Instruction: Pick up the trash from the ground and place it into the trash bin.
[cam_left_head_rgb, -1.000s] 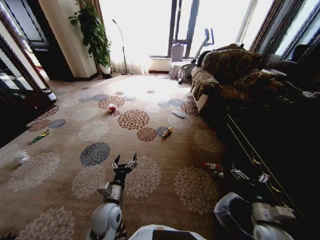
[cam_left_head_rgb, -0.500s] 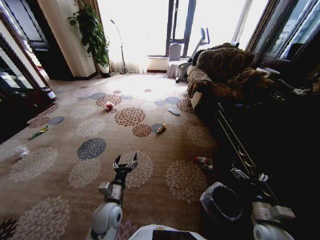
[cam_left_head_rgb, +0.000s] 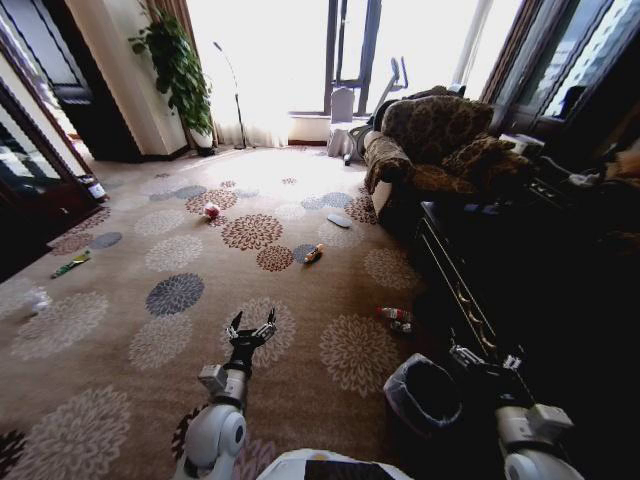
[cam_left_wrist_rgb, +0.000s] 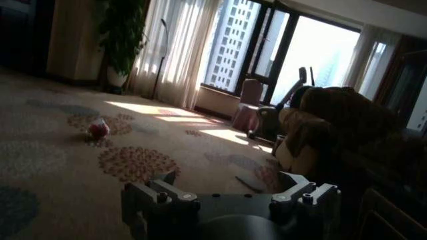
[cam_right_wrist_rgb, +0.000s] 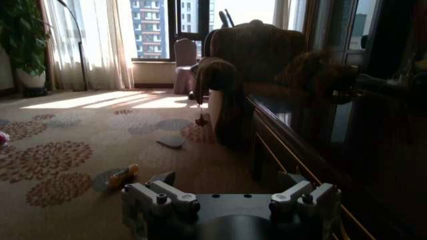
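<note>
Black, bag-lined, the trash bin (cam_left_head_rgb: 423, 392) stands on the floral carpet (cam_left_head_rgb: 120, 300) by the dark cabinet (cam_left_head_rgb: 520, 290), just beside the right gripper (cam_left_head_rgb: 487, 361), whose fingers are spread and empty. The left gripper (cam_left_head_rgb: 250, 329) hovers over the carpet's near middle, also spread (nothing held). Litter lies scattered: a pink-white wad (cam_left_head_rgb: 211, 211) toward the window, an orange-yellow bottle (cam_left_head_rgb: 313, 254) mid-carpet, a green wrapper (cam_left_head_rgb: 71, 264) and clear plastic wad (cam_left_head_rgb: 38, 298) at the left edge.
</note>
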